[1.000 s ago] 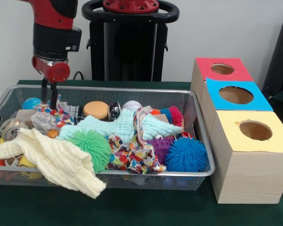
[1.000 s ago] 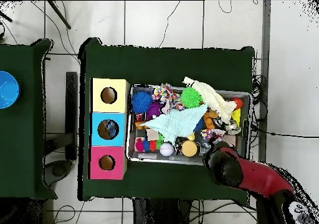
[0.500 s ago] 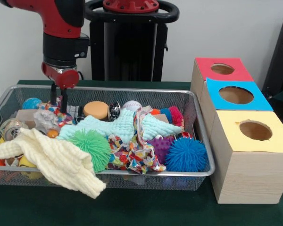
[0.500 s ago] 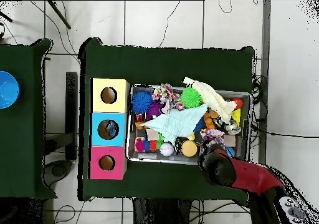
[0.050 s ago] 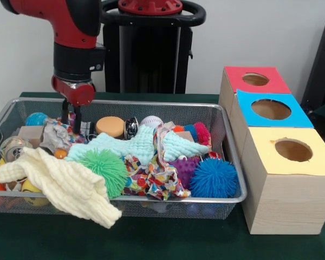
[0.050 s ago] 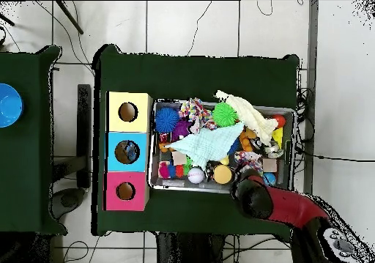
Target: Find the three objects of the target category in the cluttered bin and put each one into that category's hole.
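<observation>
1. The search step is judged to be in hand: the gripper (image 5: 72, 120) is lowered into the wire bin (image 5: 151, 103) at its ten o'clock corner in the front view, with nothing yet carried toward the boxes.
2. The two thin fingers (image 5: 77, 122) are seen fully parted and empty, their tips just beside a crumpled patterned cloth (image 5: 57, 135); the gripper is taken to be released.
3. The target category is not named by the pictures, so it cannot be told which items are wanted. Candidates lie in the bin: a green spiky ball (image 5: 104, 169), a blue spiky ball (image 5: 213, 178), a cream knitted cloth (image 5: 65, 187), a pale turquoise cloth (image 5: 135, 145) and a baseball (image 5: 151, 121).
4. The next move is judged to call for the fingers being closed on one item and its being carried to the three o'clock side, to the red box (image 5: 254, 80), the blue box (image 5: 271, 109) or the yellow box (image 5: 292, 150).
5. The finger gap and the height above the clutter are shown only in the front view.
6. In the overhead view the gripper is hidden beneath the red arm (image 6: 282, 205); the bin's outline on the green counter (image 6: 198, 73) and the row of boxes at nine o'clock are shown there instead.
</observation>
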Robot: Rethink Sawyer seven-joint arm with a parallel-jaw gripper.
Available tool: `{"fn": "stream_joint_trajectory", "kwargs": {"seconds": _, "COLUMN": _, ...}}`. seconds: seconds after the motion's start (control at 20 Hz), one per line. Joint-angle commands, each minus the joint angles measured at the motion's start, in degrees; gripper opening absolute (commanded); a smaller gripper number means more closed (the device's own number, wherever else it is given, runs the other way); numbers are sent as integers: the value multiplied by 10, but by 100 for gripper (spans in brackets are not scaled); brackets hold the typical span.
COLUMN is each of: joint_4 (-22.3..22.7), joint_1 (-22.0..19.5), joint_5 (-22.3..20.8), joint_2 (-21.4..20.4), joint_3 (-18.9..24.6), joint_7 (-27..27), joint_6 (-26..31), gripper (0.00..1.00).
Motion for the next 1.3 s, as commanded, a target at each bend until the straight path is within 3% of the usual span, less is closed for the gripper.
{"fn": "stream_joint_trajectory", "kwargs": {"seconds": 0.05, "joint_4": -22, "joint_1": 8, "joint_5": 7, "joint_2": 46, "joint_3": 13, "joint_7": 48, "joint_6": -42, "gripper": 100}}
{"fn": "stream_joint_trajectory", "kwargs": {"seconds": 0.45, "joint_4": -33, "joint_1": 17, "joint_5": 17, "joint_2": 60, "joint_3": 7, "joint_7": 49, "joint_6": -53, "gripper": 100}}
{"fn": "stream_joint_trajectory", "kwargs": {"seconds": 0.7, "joint_4": -35, "joint_1": 44, "joint_5": 27, "joint_2": 61, "joint_3": -22, "joint_7": 61, "joint_6": -83, "gripper": 100}}
{"fn": "stream_joint_trajectory", "kwargs": {"seconds": 0.75, "joint_4": -37, "joint_1": 49, "joint_5": 29, "joint_2": 61, "joint_3": -27, "joint_7": 61, "joint_6": -85, "gripper": 0}}
{"fn": "stream_joint_trajectory", "kwargs": {"seconds": 0.95, "joint_4": -36, "joint_1": 45, "joint_5": 28, "joint_2": 39, "joint_3": -10, "joint_7": 48, "joint_6": -58, "gripper": 0}}
{"fn": "stream_joint_trajectory", "kwargs": {"seconds": 1.3, "joint_4": -39, "joint_1": 72, "joint_5": 42, "joint_2": -9, "joint_3": -11, "joint_7": 44, "joint_6": -24, "gripper": 0}}
